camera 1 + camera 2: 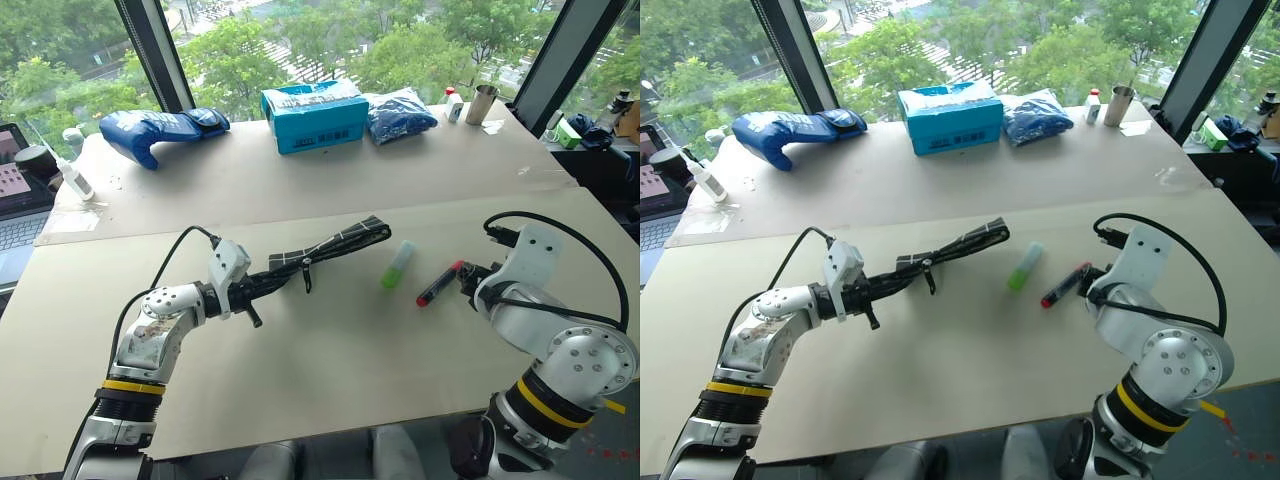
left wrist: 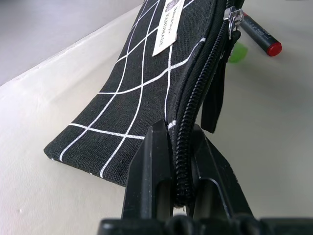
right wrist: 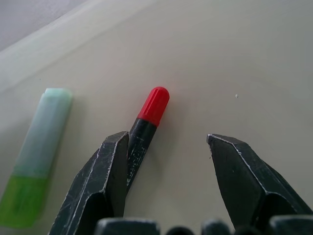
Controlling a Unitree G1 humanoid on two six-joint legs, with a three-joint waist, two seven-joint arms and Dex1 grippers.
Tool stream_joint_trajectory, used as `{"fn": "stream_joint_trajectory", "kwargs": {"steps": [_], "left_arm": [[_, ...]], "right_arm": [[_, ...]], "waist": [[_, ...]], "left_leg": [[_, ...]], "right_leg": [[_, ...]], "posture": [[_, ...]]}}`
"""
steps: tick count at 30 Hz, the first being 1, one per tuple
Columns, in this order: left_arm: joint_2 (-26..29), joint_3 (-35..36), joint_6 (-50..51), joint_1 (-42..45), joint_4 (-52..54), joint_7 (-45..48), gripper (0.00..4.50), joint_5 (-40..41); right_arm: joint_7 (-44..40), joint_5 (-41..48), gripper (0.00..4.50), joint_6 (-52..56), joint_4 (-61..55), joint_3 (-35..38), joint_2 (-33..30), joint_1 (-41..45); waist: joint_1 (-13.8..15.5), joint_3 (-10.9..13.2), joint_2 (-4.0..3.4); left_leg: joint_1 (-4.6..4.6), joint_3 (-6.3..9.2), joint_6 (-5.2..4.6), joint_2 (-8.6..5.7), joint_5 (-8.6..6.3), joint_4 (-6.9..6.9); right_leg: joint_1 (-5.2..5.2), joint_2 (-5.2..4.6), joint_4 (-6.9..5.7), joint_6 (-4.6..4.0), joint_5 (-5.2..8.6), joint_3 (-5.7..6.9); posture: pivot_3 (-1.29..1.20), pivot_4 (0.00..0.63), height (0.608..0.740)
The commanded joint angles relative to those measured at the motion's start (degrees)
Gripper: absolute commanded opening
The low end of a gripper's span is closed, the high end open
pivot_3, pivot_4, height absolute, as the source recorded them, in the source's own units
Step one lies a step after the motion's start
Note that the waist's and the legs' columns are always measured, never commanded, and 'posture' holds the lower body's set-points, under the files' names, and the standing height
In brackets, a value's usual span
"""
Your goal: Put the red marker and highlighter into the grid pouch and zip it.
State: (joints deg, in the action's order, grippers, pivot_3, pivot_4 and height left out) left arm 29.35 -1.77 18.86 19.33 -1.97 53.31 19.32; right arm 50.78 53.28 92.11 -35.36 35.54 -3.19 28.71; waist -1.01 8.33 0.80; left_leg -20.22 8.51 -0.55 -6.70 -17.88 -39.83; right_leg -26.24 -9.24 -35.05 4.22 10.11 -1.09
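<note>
From the head view your left tool (image 1: 262,285) is clamped on the grid pouch (image 1: 335,243)'s zipper edge, and in the right wrist view your right tool (image 3: 166,147) stands open, the red marker (image 3: 145,132) against one finger, the highlighter (image 3: 36,154) just beyond.

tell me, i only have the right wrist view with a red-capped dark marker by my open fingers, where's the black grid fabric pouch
Observer: The black grid fabric pouch is held off the table by the left gripper, shut on its zipper edge.
Operator: is the zipper open
Observer: Near the fingers the zipper teeth look closed; the slider sits partway along, nearer the fingers than the far end.
Operator: what's between pouch and marker
Observer: The stubby light-green highlighter lies on the beige table, between the pouch and the red marker.
</note>
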Motion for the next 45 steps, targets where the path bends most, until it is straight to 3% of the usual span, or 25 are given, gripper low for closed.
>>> {"fn": "stream_joint_trajectory", "kwargs": {"steps": [1, 17, 30, 36, 44, 45], "left_arm": [[0.1, 0.3, -1.6, 0.9, -0.4, 0.8, 0.0, 0.1], [0.2, 1.1, -1.4, -2.3, 2.6, -0.9, 0.0, 0.4], [2.0, 3.5, -0.8, -2.8, 3.5, -2.3, 0.0, 0.5], [2.6, 4.1, -0.5, -3.2, 4.3, -3.0, 0.0, 0.7], [3.2, 4.9, -0.5, -3.1, 3.9, -3.4, 0.0, 0.7], [3.2, 4.9, -0.5, -3.1, 3.8, -3.4, 0.0, 0.7]], "right_arm": [[4.6, 3.8, 2.84, 0.4, -0.1, 0.9, 0.9, 2.5], [15.2, 12.0, 2.84, 0.4, 6.4, 2.4, 5.6, 5.5], [13.0, 8.8, 2.84, 0.4, 12.5, 3.8, 5.3, 5.7], [11.2, 5.4, 2.84, 0.4, 13.1, 3.7, 8.4, 3.9], [8.1, 1.0, 0.48, 0.4, 12.2, 4.6, 10.6, 0.7], [7.6, 0.7, 0.46, 0.4, 12.2, 4.5, 10.5, 0.6]], "waist": [[0.0, 0.0, 0.0], [-0.2, 0.0, -0.03], [-0.3, 0.0, -0.04], [-0.6, 0.0, -0.05], [-1.3, 0.0, -0.07], [-1.3, 0.0, -0.07]], "left_leg": [[0.0, -0.01, -0.01, -0.01, 0.0, 0.0], [0.0, -0.02, -0.03, 0.03, -0.02, 0.02], [0.0, -0.04, -0.03, 0.15, -0.02, 0.05], [0.0, -0.07, -0.04, 0.38, -0.02, 0.06], [0.07, -0.08, -0.02, 0.66, -0.03, 0.1], [0.08, -0.08, -0.03, 0.66, -0.04, 0.1]], "right_leg": [[0.0, 0.0, 0.0, 0.0, 0.0, 0.0], [0.0, 0.04, -0.01, -0.01, -0.01, -0.01], [0.0, 0.17, -0.01, -0.04, -0.03, 0.0], [0.02, 0.42, 0.03, -0.14, -0.09, -0.01], [0.03, 0.73, 0.03, -0.26, -0.17, -0.01], [0.03, 0.74, 0.03, -0.26, -0.17, -0.01]], "posture": [[0.0, 0.15, 0.74], [0.0, 0.15, 0.74], [0.0, 0.15, 0.74], [0.0, 0.15, 0.74], [0.0, 0.15, 0.74], [0.0, 0.15, 0.74]]}}
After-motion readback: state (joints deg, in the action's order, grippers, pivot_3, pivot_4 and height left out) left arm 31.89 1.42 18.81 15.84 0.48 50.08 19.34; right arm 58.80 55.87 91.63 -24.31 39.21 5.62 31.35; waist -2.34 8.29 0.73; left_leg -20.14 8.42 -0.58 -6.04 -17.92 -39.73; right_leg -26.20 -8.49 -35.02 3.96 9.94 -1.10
